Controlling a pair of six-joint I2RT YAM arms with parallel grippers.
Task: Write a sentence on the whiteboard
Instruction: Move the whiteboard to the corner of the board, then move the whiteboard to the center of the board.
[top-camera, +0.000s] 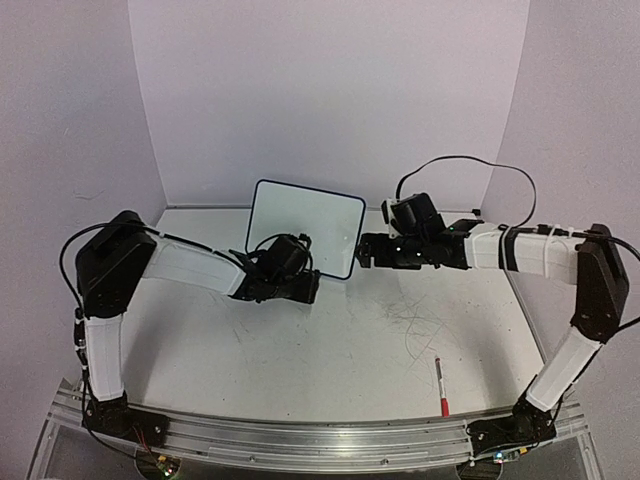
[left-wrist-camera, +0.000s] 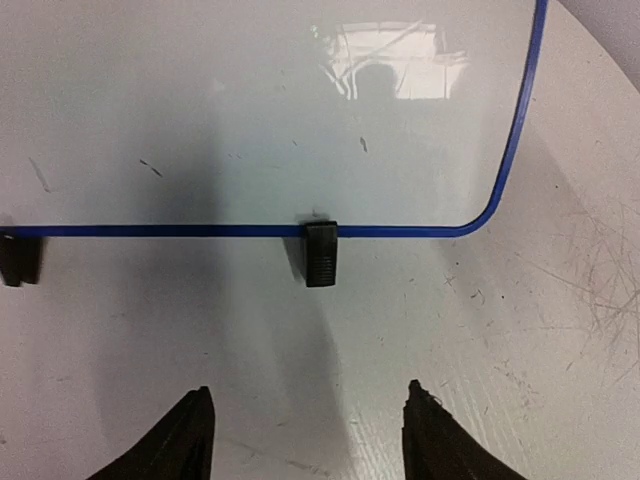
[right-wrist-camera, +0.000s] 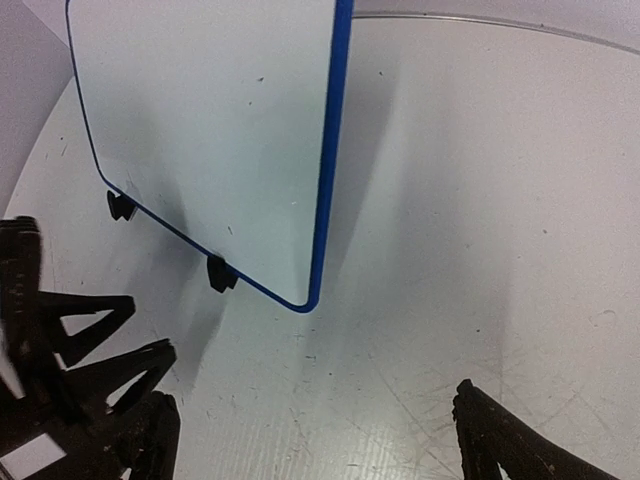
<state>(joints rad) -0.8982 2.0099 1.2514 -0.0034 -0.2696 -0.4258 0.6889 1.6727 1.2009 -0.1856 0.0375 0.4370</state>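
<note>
One small whiteboard (top-camera: 300, 225) with rounded corners and a thin blue frame (left-wrist-camera: 200, 230) stands upright on two black feet (left-wrist-camera: 321, 255) at the back middle of a scratched white table (top-camera: 330, 350). Its white face carries a few tiny dark specks. Just in front of its lower edge, the left gripper (left-wrist-camera: 305, 425) points at the board with its jaws apart, holding nothing and not touching it. The right gripper (right-wrist-camera: 310, 410) sits just beside the board's right edge, jaws spread wide and empty. Well apart, toward the table's near right side, a red-tipped white pen (top-camera: 440, 386) lies flat.
</note>
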